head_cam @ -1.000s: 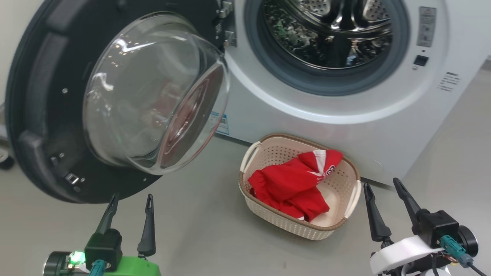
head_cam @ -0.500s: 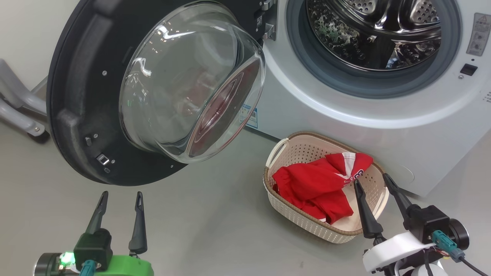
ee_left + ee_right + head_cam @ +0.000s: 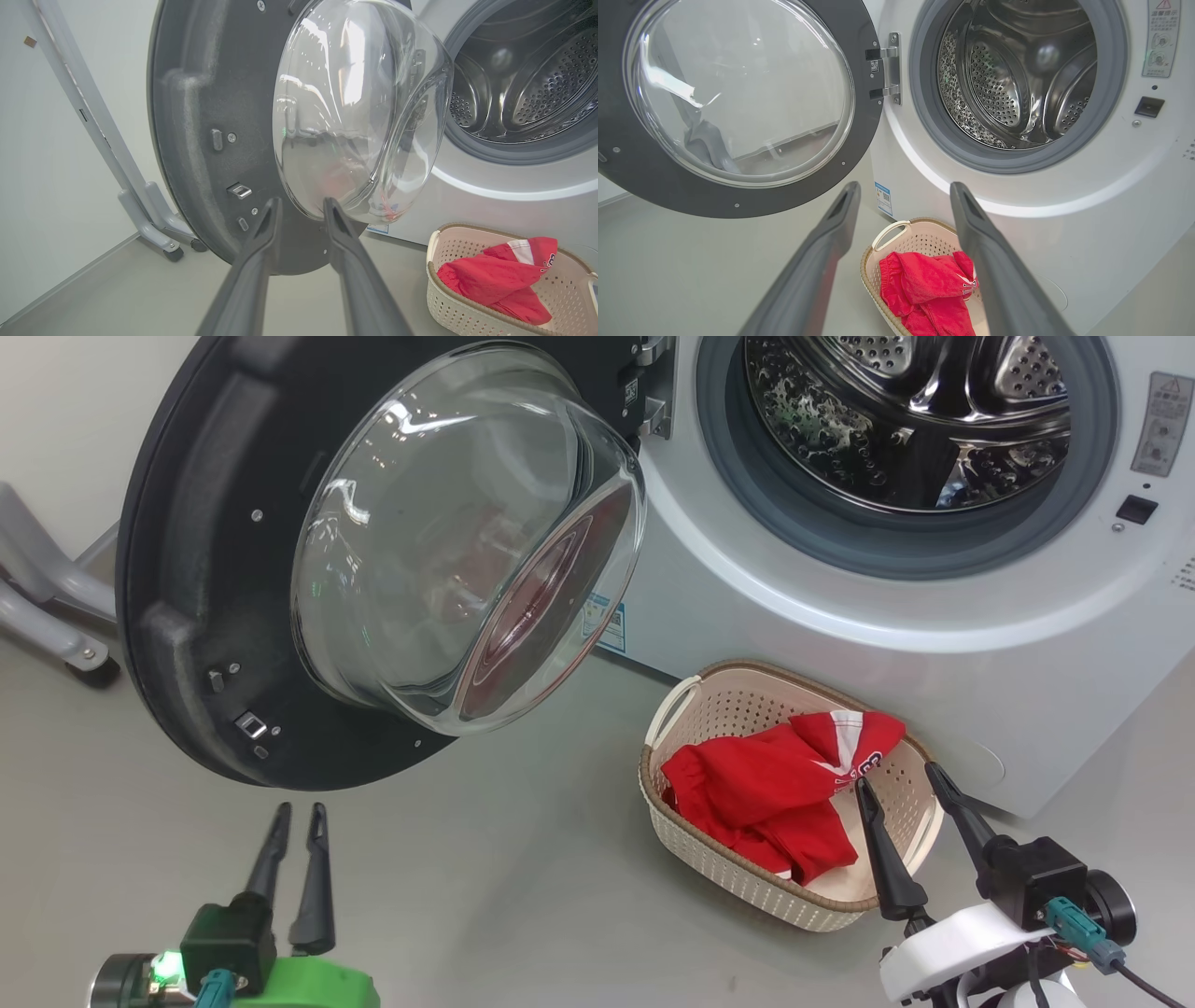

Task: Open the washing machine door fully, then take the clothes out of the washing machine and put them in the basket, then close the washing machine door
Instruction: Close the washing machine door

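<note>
"Looking at the washing machine door [image 3: 187, 523], where does it stand?"

"Swung wide open to the left of the washing machine [image 3: 840, 644] and hanging on its hinge. Its glass bowl [image 3: 448, 551] bulges out toward us. The steel drum [image 3: 896, 411] is open to view inside the grey seal [image 3: 719, 457]."

"And the clothes?"

"The clothes [image 3: 756, 784], red with white trim, lie heaped in the basket [image 3: 738, 887]. The basket sits on the floor [image 3: 513, 896] just in front of the machine, below the drum opening and to the right of the door."

"What is the left claw doing?"

"The left claw [image 3: 299, 814] hangs over the floor just below the door's lower rim, and the head view shows it clear of the rim. Its fingers stand only partway apart, with a narrow gap between them and nothing in it. In the left wrist view they point at the bottom edge of the glass bowl."

"And the right one?"

"The right claw [image 3: 894, 775] is spread wide and holds nothing. It is at the basket's right end, with its fingertips over the rim and the edge of the red fabric. I cannot tell whether they touch either one."
</note>
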Robot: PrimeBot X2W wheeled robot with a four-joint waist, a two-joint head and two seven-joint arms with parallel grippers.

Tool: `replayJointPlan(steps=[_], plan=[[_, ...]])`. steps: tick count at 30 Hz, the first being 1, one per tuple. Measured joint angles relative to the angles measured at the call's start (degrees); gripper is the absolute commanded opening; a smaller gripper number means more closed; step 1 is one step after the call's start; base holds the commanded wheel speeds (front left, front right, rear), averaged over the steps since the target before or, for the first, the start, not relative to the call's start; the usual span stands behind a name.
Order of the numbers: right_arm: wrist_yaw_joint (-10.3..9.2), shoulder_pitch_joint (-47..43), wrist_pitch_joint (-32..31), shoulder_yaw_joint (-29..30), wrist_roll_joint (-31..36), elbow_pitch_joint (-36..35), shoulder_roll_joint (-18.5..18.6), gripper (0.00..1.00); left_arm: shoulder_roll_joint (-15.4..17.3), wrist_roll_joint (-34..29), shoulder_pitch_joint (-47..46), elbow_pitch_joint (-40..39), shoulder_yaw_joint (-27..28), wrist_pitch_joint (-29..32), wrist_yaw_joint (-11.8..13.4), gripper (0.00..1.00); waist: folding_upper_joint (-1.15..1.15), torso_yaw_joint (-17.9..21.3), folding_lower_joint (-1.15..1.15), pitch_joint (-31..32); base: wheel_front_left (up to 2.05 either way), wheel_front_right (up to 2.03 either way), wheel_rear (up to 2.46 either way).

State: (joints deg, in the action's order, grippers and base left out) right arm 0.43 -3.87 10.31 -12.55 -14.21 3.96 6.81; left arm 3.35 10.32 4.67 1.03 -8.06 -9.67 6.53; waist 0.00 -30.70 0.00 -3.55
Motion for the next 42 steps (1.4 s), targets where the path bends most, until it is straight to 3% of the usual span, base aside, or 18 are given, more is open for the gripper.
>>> replayJointPlan(steps=[1,2,10,17,24,27,36,42], plan=[[0.0,0.0,0.0,0.0,0.0,0.1,0.0,1.0,0.0,0.5,0.0,0.0,-0.1,0.0,0.0,0.02,0.0,0.0,0.0,0.0,0.0,0.0,0.0],[0.0,0.0,0.0,0.0,0.0,0.1,0.0,1.0,-0.1,0.8,0.0,0.0,-0.2,0.0,0.0,0.0,0.0,0.0,0.0,0.1,0.0,0.0,0.0],[0.0,0.0,0.0,0.0,0.0,0.2,-0.2,1.0,-0.2,2.9,0.0,0.1,-1.3,0.0,-0.6,0.0,0.0,0.2,0.0,0.5,0.0,0.0,0.0],[-0.01,0.0,0.0,0.0,0.0,0.2,-0.3,1.0,-0.3,9.7,0.0,-1.0,-1.6,-0.6,-4.5,0.0,0.0,0.3,0.0,0.5,0.0,0.0,0.0],[-0.01,0.0,-0.2,0.1,0.0,0.2,-0.2,1.0,-0.7,28.8,0.1,-3.0,0.7,-1.6,-9.7,0.0,0.0,0.2,0.0,0.5,0.0,0.0,0.0],[-0.01,0.0,-0.2,0.1,0.0,0.2,-0.1,1.0,-0.7,42.0,0.1,-4.5,0.8,-2.5,-11.4,0.0,0.0,0.2,0.0,0.4,0.0,0.0,0.0],[-0.01,0.2,-0.5,0.1,0.0,-0.4,0.2,1.0,-0.7,66.9,1.7,-12.1,1.3,-4.8,-13.1,0.0,0.0,0.6,0.0,-0.2,0.0,0.0,0.0],[-0.09,0.2,-0.9,0.4,0.0,-0.9,0.6,1.0,-0.9,80.3,-1.3,-13.3,9.3,-4.8,-13.4,0.0,0.0,1.0,0.0,-1.3,0.0,0.0,0.0]])
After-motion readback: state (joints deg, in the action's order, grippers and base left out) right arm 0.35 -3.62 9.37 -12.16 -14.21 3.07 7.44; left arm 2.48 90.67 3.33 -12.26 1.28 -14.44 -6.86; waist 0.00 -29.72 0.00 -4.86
